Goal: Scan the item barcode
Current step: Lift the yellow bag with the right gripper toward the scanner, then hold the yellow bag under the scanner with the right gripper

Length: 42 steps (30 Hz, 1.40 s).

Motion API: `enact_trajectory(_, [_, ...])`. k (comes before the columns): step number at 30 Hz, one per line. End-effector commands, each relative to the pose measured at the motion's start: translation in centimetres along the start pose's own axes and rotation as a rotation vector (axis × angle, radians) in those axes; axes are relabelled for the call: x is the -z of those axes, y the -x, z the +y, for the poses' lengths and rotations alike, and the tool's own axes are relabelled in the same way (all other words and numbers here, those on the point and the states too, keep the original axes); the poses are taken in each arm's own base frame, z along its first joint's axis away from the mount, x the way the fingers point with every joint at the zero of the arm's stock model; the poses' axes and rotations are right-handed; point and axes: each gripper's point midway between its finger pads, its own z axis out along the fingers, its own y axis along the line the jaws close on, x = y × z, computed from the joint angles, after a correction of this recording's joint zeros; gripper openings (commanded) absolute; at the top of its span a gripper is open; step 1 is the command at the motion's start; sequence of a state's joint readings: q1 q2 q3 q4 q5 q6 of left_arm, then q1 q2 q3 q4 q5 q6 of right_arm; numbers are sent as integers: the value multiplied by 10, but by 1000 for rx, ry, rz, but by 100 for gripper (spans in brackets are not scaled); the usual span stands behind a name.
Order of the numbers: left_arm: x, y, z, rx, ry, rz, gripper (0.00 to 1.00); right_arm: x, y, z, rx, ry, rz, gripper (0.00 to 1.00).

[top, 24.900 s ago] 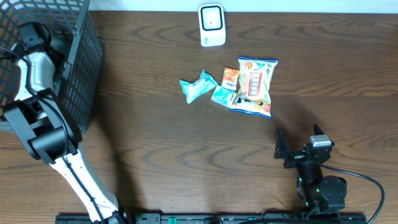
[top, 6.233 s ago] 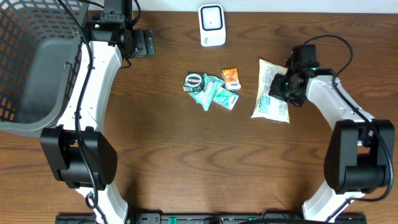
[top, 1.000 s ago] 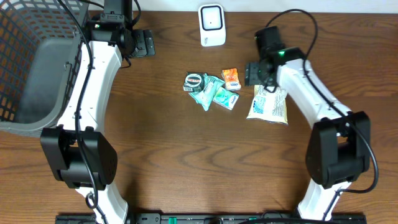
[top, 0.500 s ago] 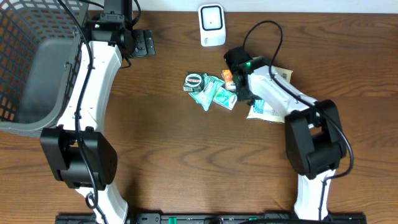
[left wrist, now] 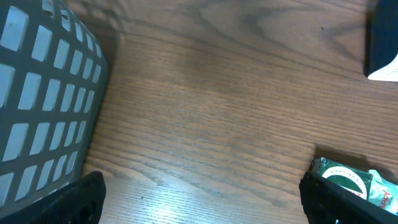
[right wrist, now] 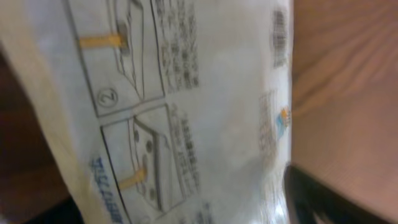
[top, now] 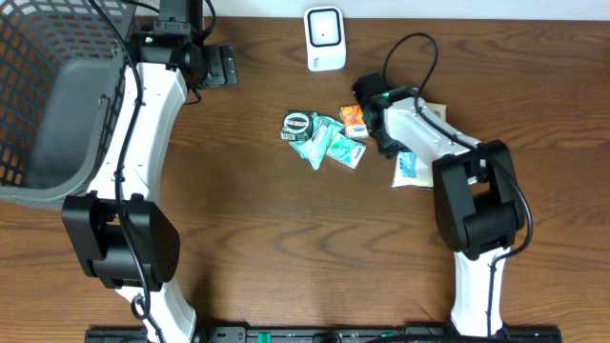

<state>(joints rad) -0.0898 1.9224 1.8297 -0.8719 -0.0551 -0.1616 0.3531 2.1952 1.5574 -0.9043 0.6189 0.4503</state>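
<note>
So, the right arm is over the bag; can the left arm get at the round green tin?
Probably yes: the jaws of the left arm stand open, only bare table lies between them and the tin, and the right arm is further right.

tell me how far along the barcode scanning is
Done: nothing looks scanned yet; no item is at the scanner. In hand: the right gripper is down on the snack bag, whose printed back fills the right wrist view; whether it grips is unclear. Left: bring the bag to the scanner, then probably the small packets. The left gripper hangs open between the basket and the scanner.
</note>
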Motion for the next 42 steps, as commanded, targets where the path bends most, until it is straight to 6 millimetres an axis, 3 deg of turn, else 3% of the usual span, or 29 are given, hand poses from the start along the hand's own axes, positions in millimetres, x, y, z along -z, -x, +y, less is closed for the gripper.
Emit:
enact_trajectory(1, [12, 7, 1, 19, 2, -31, 98, -46, -36, 20, 64, 91, 169, 59])
enact_trajectory(3, [12, 7, 1, 19, 2, -31, 98, -50, -37, 26, 56, 162, 195, 35])
enact_trajectory(5, [12, 7, 1, 19, 2, -31, 98, -51, -37, 34, 36, 244, 222, 4])
enact_trajectory(6, [12, 7, 1, 19, 2, -31, 98, -50, -37, 36, 23, 280, 235, 1])
enact_trajectory(10, [12, 7, 1, 19, 2, -31, 98, -34, -26, 33, -17, 373, 276, 1])
enact_trajectory(15, [12, 7, 1, 19, 2, -31, 98, 16, 7, 15, -47, 520, 274, 1])
enact_trajectory(19, [12, 7, 1, 19, 2, -31, 98, 83, 38, 19, 8, 840, 200, 1])
enact_trajectory(21, [12, 7, 1, 19, 2, -31, 98, 106, 46, 21, 31, 973, 160, 1])
enact_trajectory(29, [12, 7, 1, 19, 2, -31, 98, 153, 52, 23, -57, 1511, 200, 1])
enact_trajectory(33, [12, 7, 1, 19, 2, -31, 98, 135, 43, 24, -114, 1601, 224, 1])
enact_trajectory(38, [12, 7, 1, 19, 2, -31, 98, 69, 14, 19, -263, 1497, 319, 2])
enact_trajectory(42, [12, 7, 1, 19, 2, -31, 98, 26, 5, -9, -337, 1293, 353, 17])
